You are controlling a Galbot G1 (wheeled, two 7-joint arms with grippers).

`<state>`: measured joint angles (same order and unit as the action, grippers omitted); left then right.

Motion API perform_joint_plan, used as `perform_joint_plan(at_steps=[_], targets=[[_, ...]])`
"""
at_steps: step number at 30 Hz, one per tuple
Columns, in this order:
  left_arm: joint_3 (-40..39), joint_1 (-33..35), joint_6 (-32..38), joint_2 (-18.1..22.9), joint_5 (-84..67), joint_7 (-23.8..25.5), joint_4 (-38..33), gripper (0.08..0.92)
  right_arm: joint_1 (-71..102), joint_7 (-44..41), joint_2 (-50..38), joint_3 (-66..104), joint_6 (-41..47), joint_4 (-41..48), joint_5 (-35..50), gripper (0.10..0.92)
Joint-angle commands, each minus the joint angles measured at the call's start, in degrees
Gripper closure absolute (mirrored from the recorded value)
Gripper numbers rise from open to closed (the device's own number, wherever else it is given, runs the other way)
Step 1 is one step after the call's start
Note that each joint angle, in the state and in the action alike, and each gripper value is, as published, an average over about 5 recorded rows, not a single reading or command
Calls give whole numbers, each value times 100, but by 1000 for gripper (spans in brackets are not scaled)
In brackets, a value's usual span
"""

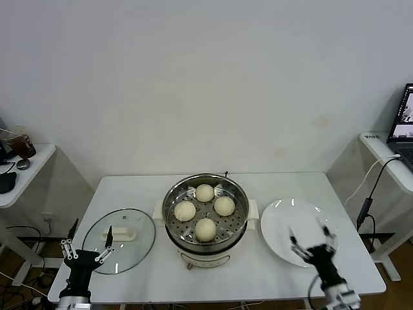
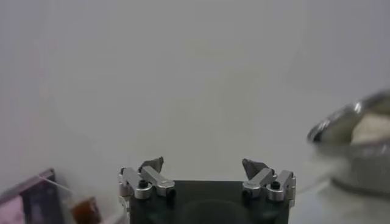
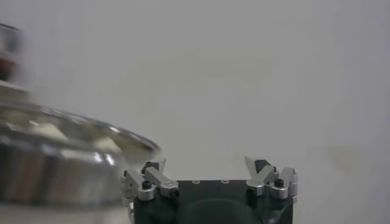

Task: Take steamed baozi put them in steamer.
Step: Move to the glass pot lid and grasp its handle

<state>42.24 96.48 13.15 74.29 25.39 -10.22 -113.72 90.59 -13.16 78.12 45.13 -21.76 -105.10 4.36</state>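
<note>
Four small, round, cream-white steamed baozi (image 1: 205,210) are seen sitting apart on the holed steel tray inside the big shiny steel steamer (image 1: 173,194) in the middle of the white table (image 1: 271,184); the flat white plate (image 1: 277,236) beside it looks bare, so only the lid is left to put on. The right gripper (image 1: 312,239) is moving fast, well above the plate, with its fingers spread wide and nothing in them; the left gripper (image 1: 86,248), also wide and holding nothing, is moving near the round glass lid (image 1: 139,242). To end well, the left arm should take the glass lid by its handle and put it on the steamer, and the right arm should be drawn back slowly and kept clear of the steamer's rim, though the plate's near edge is partly hidden.
</note>
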Motion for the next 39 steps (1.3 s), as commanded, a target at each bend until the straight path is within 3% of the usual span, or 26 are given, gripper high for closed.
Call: perform_joint_plan(at_steps=[1, 8, 13, 39], targets=[[213, -316, -96, -848, 4555, 78, 1311, 177, 743, 447, 812, 1206, 273, -86, -28, 203], [-277, -1045, -67, -1246, 4948, 305, 2180, 177, 882, 262, 883, 820, 1076, -239, 314, 203], [-458, -1419, -2, -1381, 4984, 238, 2603, 177, 874, 169, 933, 665, 1168, -232, 275, 203], [-1122, -2985, -83, -1318, 4980, 224, 3744, 177, 929, 114, 1176, 335, 926, -206, -245, 203]])
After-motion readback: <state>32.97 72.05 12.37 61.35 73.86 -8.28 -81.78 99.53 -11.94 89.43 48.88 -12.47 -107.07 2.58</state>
